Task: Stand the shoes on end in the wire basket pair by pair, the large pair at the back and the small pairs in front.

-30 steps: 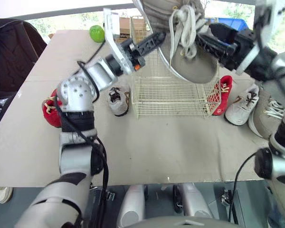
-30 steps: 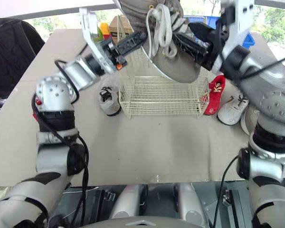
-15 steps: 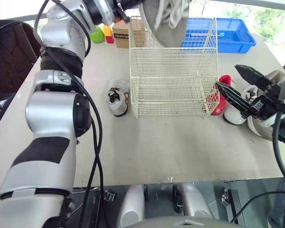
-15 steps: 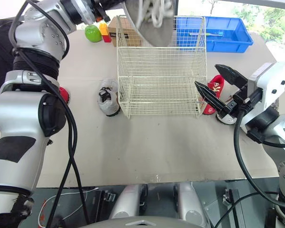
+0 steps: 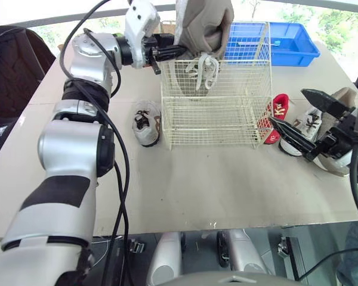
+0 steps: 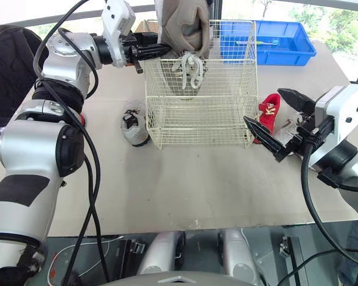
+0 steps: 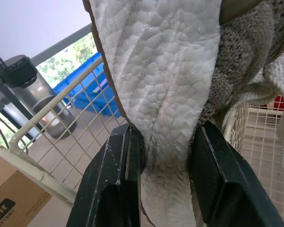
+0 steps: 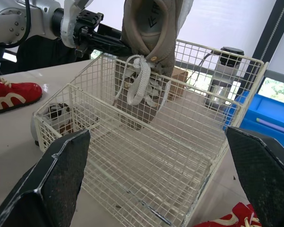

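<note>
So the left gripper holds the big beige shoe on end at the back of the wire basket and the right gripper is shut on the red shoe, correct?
Not quite: the right gripper is open and empty, spread wide in the right wrist view. The red shoe sits ungripped beside the wire basket. The left gripper does hold the beige shoe on end at its back.

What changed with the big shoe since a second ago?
The right claw let go of the big grey shoe and pulled away to the right, open. The left claw, holding it alone, lowered it toward the back of the wire basket. The basket and small shoes stayed put.
</note>
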